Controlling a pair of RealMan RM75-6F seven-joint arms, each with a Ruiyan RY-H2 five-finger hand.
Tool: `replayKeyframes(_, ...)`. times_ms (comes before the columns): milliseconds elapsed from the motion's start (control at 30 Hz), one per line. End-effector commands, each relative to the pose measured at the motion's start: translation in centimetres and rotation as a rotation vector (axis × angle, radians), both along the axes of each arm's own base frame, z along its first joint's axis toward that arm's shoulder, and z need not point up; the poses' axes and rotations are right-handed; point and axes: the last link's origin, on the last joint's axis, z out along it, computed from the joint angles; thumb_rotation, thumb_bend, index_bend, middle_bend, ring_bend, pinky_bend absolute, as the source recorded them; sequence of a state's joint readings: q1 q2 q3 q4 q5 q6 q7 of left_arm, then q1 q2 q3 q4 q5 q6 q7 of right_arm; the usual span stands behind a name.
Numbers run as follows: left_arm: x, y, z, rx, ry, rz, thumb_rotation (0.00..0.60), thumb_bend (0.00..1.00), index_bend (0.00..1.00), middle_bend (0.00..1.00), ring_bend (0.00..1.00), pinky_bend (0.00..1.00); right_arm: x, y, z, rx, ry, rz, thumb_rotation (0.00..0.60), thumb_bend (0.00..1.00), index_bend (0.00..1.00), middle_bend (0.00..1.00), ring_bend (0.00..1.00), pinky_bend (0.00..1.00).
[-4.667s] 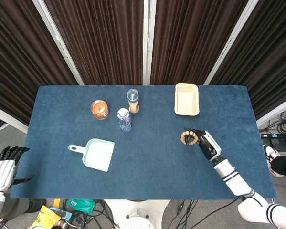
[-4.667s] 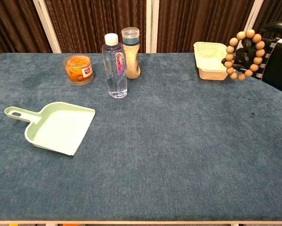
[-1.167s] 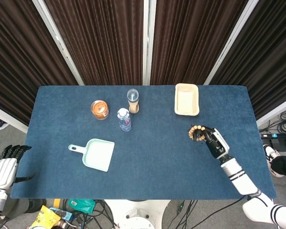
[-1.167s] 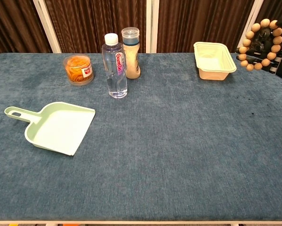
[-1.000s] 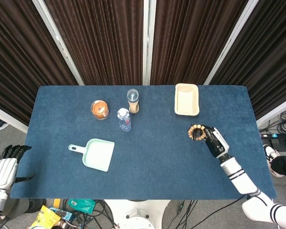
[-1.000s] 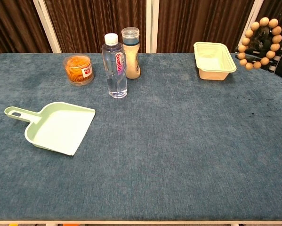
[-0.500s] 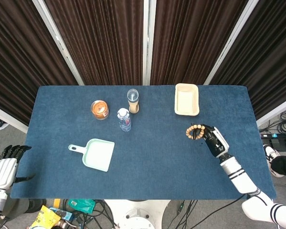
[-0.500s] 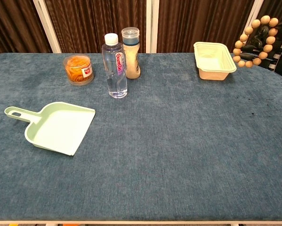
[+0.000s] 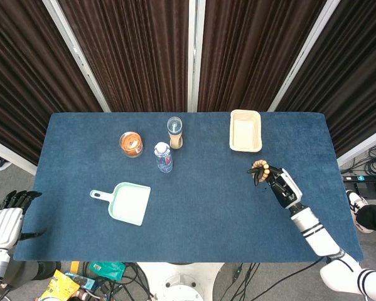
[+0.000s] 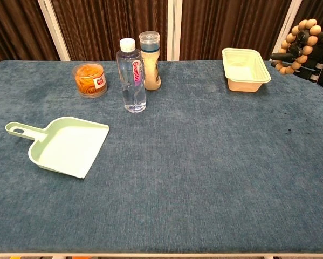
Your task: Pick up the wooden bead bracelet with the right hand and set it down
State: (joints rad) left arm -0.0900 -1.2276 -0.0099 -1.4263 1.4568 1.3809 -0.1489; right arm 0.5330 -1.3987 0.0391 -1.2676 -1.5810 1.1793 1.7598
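Wooden bead bracelet [image 10: 296, 45] pinched in right hand [image 9: 279, 182], lifted clear in chest view

Wooden bead bracelet [image 10: 296, 46] hanging upright, raised over table's right side.

Tan bead bracelet [image 10: 296, 46], mint dustpan [image 9: 126, 203], blue table [image 9: 206, 213].
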Motion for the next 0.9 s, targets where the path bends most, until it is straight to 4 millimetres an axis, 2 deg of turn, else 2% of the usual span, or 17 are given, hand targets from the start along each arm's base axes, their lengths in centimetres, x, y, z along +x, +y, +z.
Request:
replayKeyframes(33, 0.00, 0.00, 0.04, 0.002, 0.000, 0.000, 0.600, 0.00, 0.19, 0.16, 0.09, 0.06, 0.00, -0.03, -0.05, 0.002, 0.003, 0.001, 0.306, 0.71, 0.50, 0.60, 0.29, 0.04)
replayKeyframes(67, 0.00, 0.01, 0.06, 0.002, 0.000, 0.000, 0.600, 0.00, 0.19, 0.16, 0.09, 0.06, 0.01, -0.05, -0.08, 0.004, 0.005, 0.002, 0.292, 0.60, 0.50, 0.60, 0.29, 0.04)
replayKeyframes(167, 0.02, 0.06, 0.05, 0.000, 0.001, -0.001, 0.600, 0.00, 0.19, 0.16, 0.09, 0.06, 0.05, -0.11, -0.17, 0.008, 0.010, 0.001, 0.265, 0.39, 0.50, 0.60, 0.29, 0.04)
replayKeyframes(333, 0.02, 0.08, 0.04, -0.002, 0.002, 0.001, 0.600, 0.00, 0.19, 0.16, 0.09, 0.06, 0.17, -0.03, -0.24, 0.009, 0.004, 0.005, 0.214, 0.27, 0.50, 0.60, 0.29, 0.04)
replayKeyframes(467, 0.00, 0.04, 0.02, -0.003, 0.002, 0.002, 0.600, 0.00, 0.19, 0.16, 0.09, 0.06, 0.11, 0.12, -0.21, 0.003, 0.002, 0.010, 0.185, 0.35, 0.54, 0.61, 0.30, 0.04)
replayKeyframes(667, -0.04, 0.05, -0.01, -0.003, 0.001, 0.003, 0.600, 0.00, 0.19, 0.16, 0.09, 0.06, 0.08, 0.15, -0.17, -0.012, -0.003, 0.010, 0.184, 0.48, 0.61, 0.65, 0.32, 0.04)
replayKeyframes(800, -0.07, 0.06, 0.04, 0.001, 0.000, 0.004, 0.600, 0.00, 0.19, 0.16, 0.09, 0.06, 0.04, 0.12, -0.17, -0.019, 0.003, 0.010, 0.184, 0.51, 0.65, 0.65, 0.33, 0.04)
replayKeyframes(900, -0.09, 0.06, 0.04, 0.002, -0.001, 0.004, 0.600, 0.00, 0.19, 0.16, 0.09, 0.06, -0.04, 0.09, -0.19, -0.021, 0.006, 0.006, 0.182, 0.50, 0.66, 0.65, 0.33, 0.04)
